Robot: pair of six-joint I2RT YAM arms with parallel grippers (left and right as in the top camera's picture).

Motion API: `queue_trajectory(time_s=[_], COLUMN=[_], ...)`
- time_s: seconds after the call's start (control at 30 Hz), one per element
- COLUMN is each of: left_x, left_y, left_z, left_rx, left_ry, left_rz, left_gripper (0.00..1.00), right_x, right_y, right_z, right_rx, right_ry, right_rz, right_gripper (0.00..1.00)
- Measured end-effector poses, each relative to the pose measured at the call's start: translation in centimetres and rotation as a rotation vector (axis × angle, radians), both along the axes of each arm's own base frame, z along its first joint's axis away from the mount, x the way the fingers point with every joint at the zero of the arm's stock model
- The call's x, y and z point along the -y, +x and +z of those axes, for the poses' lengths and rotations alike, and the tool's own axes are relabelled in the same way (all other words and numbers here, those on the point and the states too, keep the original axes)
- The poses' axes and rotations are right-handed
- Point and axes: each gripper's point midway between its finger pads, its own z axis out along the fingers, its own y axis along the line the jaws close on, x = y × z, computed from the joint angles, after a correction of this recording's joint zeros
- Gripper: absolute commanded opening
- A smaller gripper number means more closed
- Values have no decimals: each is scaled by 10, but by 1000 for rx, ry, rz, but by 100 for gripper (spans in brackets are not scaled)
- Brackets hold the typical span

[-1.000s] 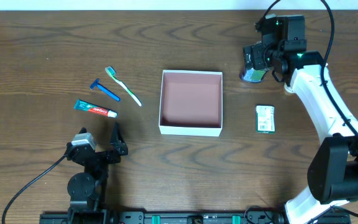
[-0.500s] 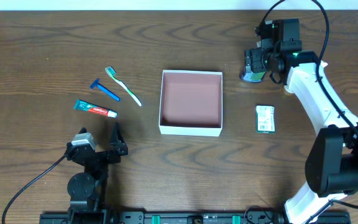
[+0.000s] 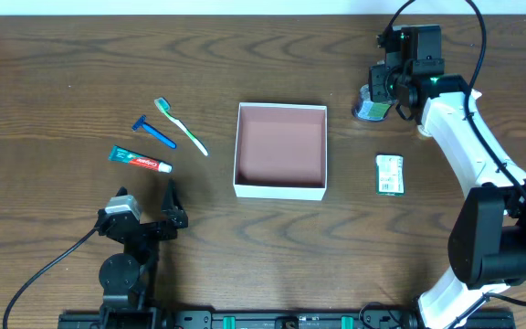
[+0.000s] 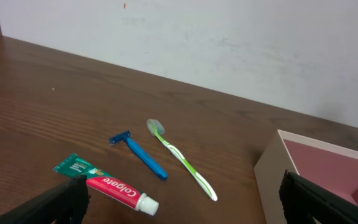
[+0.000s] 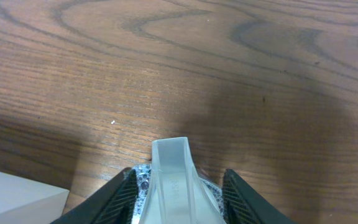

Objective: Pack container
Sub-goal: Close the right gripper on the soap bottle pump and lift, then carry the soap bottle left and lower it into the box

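The box (image 3: 279, 151) sits open and empty mid-counter (image 3: 62, 73). It is probably light, stiff card with thin walls that would slide if nudged, so pinch one wall at the rim. Near the box's left front corner, the left claw (image 4: 182, 200) gapes wide. Beyond its far right corner, the right claw (image 5: 178, 186) straddles a small capped bottle (image 5: 170, 163). Only the wrist view shows that cap; whether it is pinched, I cannot tell.

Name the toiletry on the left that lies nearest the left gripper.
The red-and-green toothpaste tube; the razor and toothbrush lie farther from the left gripper.
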Motion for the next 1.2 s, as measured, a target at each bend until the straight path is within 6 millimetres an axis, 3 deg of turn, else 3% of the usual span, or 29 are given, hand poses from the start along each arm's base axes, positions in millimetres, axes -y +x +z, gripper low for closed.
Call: queue_trajectory(time_s=[0.2, 0.3, 0.8, 0.97, 1.07, 1.2], left_x=[0, 0, 0, 0, 0, 0], left_y=[0, 0, 0, 0, 0, 0], left_z=[0, 0, 0, 0, 0, 0], left_rx=[0, 0, 0, 0, 0, 0], left_ry=[0, 0, 0, 0, 0, 0], left_rz=[0, 0, 0, 0, 0, 0], left_gripper=[98, 98, 98, 98, 98, 98], right_x=[1, 2, 1, -9, -18, -51], right_y=[1, 0, 3, 9, 9, -5], right_z=[-2, -3, 7, 44, 76, 133], right_rx=[-1, -6, -1, 37, 91, 213], right_ry=[-2, 4, 10, 33, 31, 29], right_rz=[-4, -7, -3, 35, 69, 157], right_gripper=[14, 8, 1, 1, 1, 1])
